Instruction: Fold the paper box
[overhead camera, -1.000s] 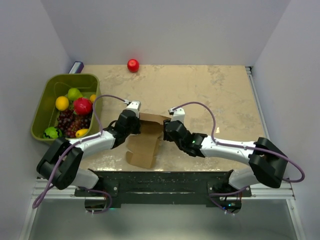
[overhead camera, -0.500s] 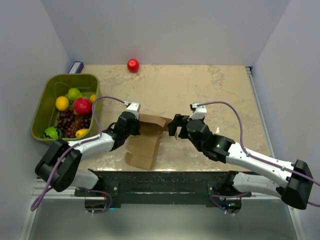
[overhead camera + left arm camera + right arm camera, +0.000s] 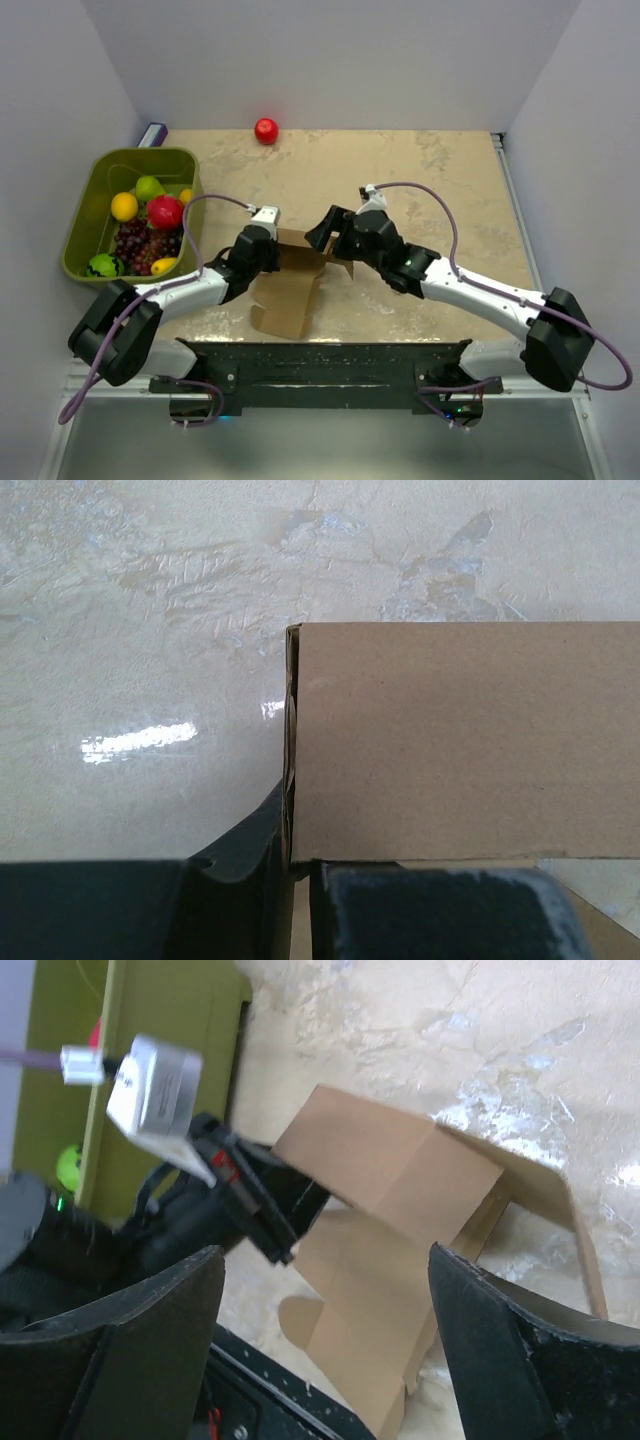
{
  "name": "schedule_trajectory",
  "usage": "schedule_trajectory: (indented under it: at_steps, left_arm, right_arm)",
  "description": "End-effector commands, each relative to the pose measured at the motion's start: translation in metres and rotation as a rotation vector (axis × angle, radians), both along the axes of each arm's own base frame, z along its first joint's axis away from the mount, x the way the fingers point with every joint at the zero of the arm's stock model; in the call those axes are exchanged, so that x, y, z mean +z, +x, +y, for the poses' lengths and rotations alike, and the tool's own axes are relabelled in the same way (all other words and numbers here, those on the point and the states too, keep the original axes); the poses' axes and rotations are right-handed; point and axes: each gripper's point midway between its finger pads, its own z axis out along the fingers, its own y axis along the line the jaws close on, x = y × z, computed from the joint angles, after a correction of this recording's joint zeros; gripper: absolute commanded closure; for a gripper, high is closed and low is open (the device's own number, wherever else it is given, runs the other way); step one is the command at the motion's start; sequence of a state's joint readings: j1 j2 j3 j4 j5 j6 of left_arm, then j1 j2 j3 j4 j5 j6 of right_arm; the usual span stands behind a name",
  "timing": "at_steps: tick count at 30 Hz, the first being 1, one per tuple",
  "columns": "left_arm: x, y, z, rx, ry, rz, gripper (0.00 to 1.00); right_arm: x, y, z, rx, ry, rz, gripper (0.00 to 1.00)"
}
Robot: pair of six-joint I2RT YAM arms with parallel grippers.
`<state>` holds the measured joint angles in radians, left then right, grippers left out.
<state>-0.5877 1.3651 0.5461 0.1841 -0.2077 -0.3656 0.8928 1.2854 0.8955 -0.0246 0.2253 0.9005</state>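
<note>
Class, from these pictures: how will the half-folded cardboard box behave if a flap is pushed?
Probably light and bendy: the paper box is thin sheet, hinging at visible creases. A pushed flap would likely fold rather than slide the box, since the left gripper pinches one wall.

paper box [image 3: 290, 285]: lay on my table [image 3: 420, 180] near its front edge, between my grippers
left gripper [image 3: 272, 250]: at the box's left rear
right gripper [image 3: 325, 243]: at its right rear
bin [image 3: 80, 215]: left of the box, fruit [image 3: 165, 212] inside
ball [image 3: 266, 131]: at the far edge, well behind the box

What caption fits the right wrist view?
Open right hand faces the half-folded brown cardboard box, pinched at one edge by the left hand.
</note>
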Motion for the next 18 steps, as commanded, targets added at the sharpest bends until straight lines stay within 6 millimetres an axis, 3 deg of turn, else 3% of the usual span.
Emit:
schedule_trajectory:
  at_steps: [1, 6, 12, 18]
  left_arm:
    - [0.017, 0.007, 0.0, 0.029, -0.031, -0.074, 1.0]
    - [0.019, 0.005, -0.001, 0.04, -0.038, -0.086, 1.0]
    - [0.021, 0.006, -0.003, 0.042, -0.042, -0.094, 1.0]
    - [0.023, 0.003, -0.005, 0.033, -0.038, -0.101, 1.0]
  right_arm:
    - [0.017, 0.022, 0.01, 0.0, 0.144, 0.006, 0.16]
    - [0.003, 0.036, 0.025, 0.016, 0.142, 0.035, 0.18]
    - [-0.023, 0.042, 0.025, -0.023, 0.122, 0.074, 0.21]
    - [-0.031, 0.046, 0.037, -0.018, 0.176, 0.096, 0.24]
